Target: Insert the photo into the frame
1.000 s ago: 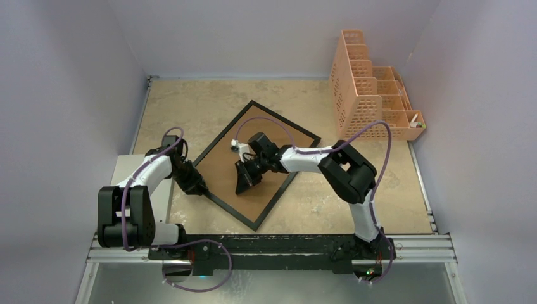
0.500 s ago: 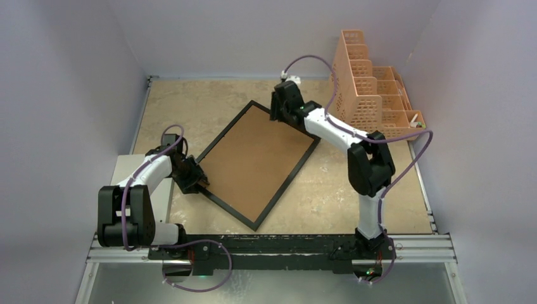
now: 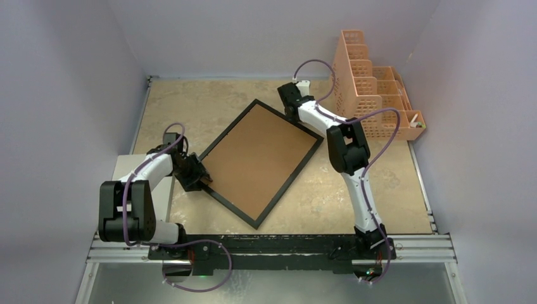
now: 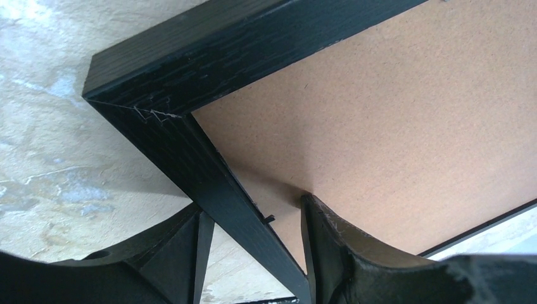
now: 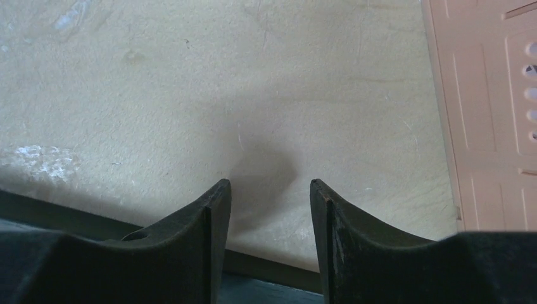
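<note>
The left gripper (image 3: 200, 178) is straddling the near-left rail of the frame (image 3: 259, 161) just beside its left corner, jaws parted and not clamping. In the left wrist view the gripper (image 4: 253, 253) is showing one finger (image 4: 180, 253) over the bare tabletop (image 4: 50, 158) outside the rail and the other finger (image 4: 329, 253) over the brown board (image 4: 392, 126) inside it, with a sliver of gap on either side of the black rail (image 4: 190, 76). The frame is lying flat with its brown back facing up, turned diagonally in the middle of the tabletop (image 3: 183, 104), one corner pointing to the far edge and the opposite one to the near edge, where the arms are bolted. The right gripper (image 3: 289, 99) is reaching out to the frame's far-right rail, the arm stretching over the right half of the tabletop. Its wrist view is showing the right gripper (image 5: 269, 190) with jaws apart and nothing between them, hanging over bare tabletop (image 5: 190, 95), a dark strip running along the bottom of the picture beneath the fingers. The peach organizer (image 3: 373, 95) is standing at the far right corner of the tabletop, near the right gripper, and its side wall (image 5: 487, 114) is filling the right edge of that wrist view.
</note>
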`<state>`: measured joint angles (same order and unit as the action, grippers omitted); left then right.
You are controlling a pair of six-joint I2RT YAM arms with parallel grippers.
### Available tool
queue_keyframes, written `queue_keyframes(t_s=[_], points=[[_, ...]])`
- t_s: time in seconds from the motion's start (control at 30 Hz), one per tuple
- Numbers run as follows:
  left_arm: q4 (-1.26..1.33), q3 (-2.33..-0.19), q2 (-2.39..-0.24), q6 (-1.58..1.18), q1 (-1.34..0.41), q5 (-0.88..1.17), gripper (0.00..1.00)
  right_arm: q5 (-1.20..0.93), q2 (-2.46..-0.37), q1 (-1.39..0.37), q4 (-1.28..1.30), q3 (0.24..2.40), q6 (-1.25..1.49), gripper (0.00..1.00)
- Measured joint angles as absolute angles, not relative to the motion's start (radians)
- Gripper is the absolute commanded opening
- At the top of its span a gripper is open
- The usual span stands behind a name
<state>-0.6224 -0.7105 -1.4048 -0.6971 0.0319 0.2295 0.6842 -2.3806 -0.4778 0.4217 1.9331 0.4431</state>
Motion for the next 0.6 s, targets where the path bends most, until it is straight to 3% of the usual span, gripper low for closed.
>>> queue_keyframes(t_s=[0.2,0.37,0.6], points=[[-0.625,-0.741,-1.446,-0.693,0.032,0.252,0.53,0.607,-2.36,-0.465,0.421,1.91,0.433,0.47],[-0.654,-0.839,-1.554,-0.677,0.032,0.272,0.51,0.508,-2.217,-0.446,0.374,1.738,0.436,0.35],[-0.531,-1.012,-1.725,-0.67,0.03,0.305,0.46,0.315,-2.039,-0.488,0.371,1.505,0.44,0.33]])
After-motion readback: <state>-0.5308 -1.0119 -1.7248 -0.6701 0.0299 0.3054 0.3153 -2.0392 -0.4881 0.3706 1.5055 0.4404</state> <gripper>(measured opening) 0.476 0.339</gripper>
